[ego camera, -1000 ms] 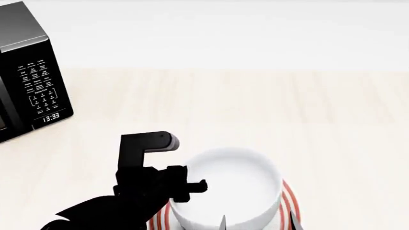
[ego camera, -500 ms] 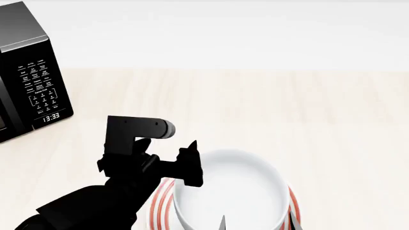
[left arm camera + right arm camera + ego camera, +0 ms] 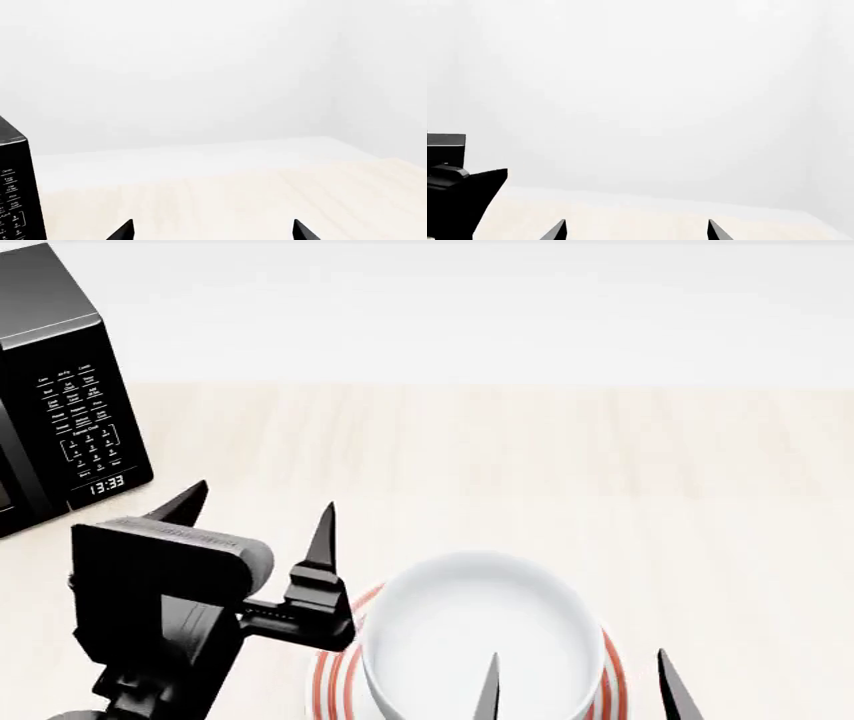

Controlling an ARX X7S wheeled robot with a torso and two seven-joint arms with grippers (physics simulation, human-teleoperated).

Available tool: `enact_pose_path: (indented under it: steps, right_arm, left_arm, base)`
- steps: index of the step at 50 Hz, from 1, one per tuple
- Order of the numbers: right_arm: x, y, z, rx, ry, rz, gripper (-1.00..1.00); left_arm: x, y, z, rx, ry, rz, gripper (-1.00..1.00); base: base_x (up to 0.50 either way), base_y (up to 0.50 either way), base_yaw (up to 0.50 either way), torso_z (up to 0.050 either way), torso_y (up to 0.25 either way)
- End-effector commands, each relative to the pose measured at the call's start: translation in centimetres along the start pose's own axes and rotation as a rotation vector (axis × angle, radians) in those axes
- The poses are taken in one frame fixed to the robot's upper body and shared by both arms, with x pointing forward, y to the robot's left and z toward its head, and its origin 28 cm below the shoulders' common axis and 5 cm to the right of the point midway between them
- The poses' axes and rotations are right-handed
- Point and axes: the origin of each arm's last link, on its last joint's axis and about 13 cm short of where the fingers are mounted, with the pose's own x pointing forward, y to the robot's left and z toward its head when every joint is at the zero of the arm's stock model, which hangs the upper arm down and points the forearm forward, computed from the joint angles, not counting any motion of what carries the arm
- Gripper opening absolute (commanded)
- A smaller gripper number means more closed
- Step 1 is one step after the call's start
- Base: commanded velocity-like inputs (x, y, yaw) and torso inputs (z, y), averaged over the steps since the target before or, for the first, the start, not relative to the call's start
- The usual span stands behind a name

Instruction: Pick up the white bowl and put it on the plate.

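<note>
In the head view the white bowl (image 3: 481,635) sits upright on the red-ringed plate (image 3: 334,680) at the near edge of the table. My left gripper (image 3: 263,498) is left of the bowl and apart from it. It is open and empty, with its fingers pointing toward the far side. My right gripper (image 3: 577,658) shows only as two spread fingertips in front of the bowl's right half, also open and empty. Neither wrist view shows the bowl or the plate. The left gripper (image 3: 212,231) and right gripper (image 3: 636,231) both have wide-apart tips with nothing between them.
A black microwave (image 3: 60,390) stands at the far left of the light wooden table (image 3: 561,460), and its corner (image 3: 13,190) shows in the left wrist view. A white wall rises behind the table. My left arm (image 3: 454,200) appears in the right wrist view.
My left gripper has come off the bowl's left rim, moved left and turned its fingers away. The bowl stays on the plate. The right fingertips have risen further into view.
</note>
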Motion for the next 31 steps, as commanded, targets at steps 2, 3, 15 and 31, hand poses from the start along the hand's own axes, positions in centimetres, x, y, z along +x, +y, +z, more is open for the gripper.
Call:
enact_pose_path:
  steps: [2, 3, 15, 31]
  right_arm:
    - [-0.7, -0.5, 3.4, -0.014, -0.103, -0.020, 1.00]
    - [-0.8, -0.5, 3.8, -0.018, -0.114, -0.021, 1.00]
    - [-1.3, -1.3, 5.6, -0.038, -0.226, -0.021, 1.00]
    - [-1.3, -1.8, 6.6, -0.059, -0.297, -0.003, 1.00]
  left_arm:
    - [-4.8, 0.3, 1.4, 0.080, -0.156, 0.047, 1.00]
    - [-5.3, 0.2, 1.4, 0.088, -0.168, 0.053, 1.00]
    - [-9.7, -0.3, 2.8, 0.122, -0.297, 0.053, 1.00]
    - [-13.3, -0.4, 3.5, 0.186, -0.429, 0.102, 1.00]
  base:
    - [0.00, 0.00, 0.00, 0.000, 0.000]
    - [0.00, 0.00, 0.00, 0.000, 0.000]
    - [0.00, 0.00, 0.00, 0.000, 0.000]
    - [0.00, 0.00, 0.00, 0.000, 0.000]
